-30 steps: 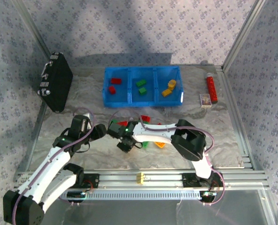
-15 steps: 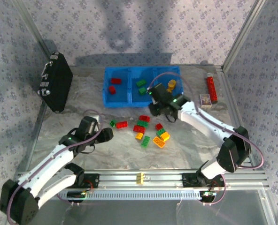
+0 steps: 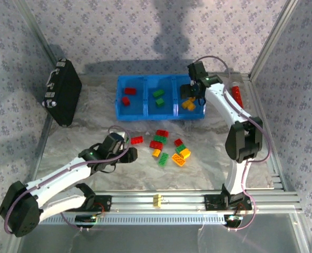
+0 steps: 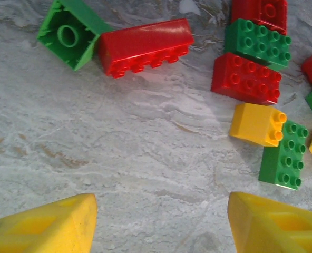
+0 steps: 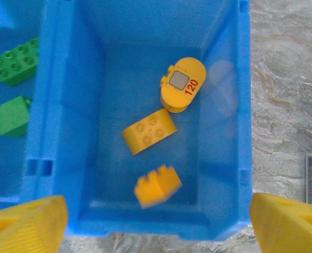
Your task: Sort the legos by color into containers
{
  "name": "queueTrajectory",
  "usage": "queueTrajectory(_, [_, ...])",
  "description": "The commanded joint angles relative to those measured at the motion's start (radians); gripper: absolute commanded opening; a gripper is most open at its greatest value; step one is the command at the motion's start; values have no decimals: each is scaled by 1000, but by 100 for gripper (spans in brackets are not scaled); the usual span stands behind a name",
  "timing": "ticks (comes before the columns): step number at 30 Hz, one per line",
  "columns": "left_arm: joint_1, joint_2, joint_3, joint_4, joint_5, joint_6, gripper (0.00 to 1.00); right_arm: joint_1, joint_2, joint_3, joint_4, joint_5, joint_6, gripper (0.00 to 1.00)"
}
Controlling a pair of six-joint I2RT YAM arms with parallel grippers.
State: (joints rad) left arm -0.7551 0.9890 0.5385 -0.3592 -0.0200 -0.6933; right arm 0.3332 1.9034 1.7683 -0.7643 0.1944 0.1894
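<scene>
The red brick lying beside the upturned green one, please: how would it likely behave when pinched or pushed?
The red brick looks like rigid moulded plastic, so it probably will not flex. Its glossy faces may be slippery. It lies on its side, studs sideways, so a push would likely slide or tip it, not roll it.

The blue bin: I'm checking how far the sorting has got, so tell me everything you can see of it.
The blue bin is a glossy plastic rectangle, open on top. It stands on the far side of the marbled table. Two dividers split it into three side-by-side compartments. The left one holds two red bricks, the middle two green bricks, and the right three yellow bricks, one of them blurred. The right gripper hangs open over the right compartment.
</scene>
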Motion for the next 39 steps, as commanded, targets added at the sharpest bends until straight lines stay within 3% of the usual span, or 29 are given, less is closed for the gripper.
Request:
queueTrajectory(1, [-31,18,50,36,-22,10,67,14,-86,-34,1,15,-7,93])
queueTrajectory(7, [-61,123,105,126,25,65,68,38,-249,-220,75,-53,10,92])
queueTrajectory(15, [-129,437,337,24,4,161,67,95,-413,-470,151,-80,45,89])
queueTrajectory(19, [-151,527,402,-8,-10,186,60,105,-481,-555,158,-78,51,89])
queueTrajectory(29, [-178,681,489,-59,-11,207,54,99,-577,-682,189,-70,64,87])
queueTrajectory(39, [-185,733,506,-66,-6,208,53,98,-613,-745,209,-78,81,86])
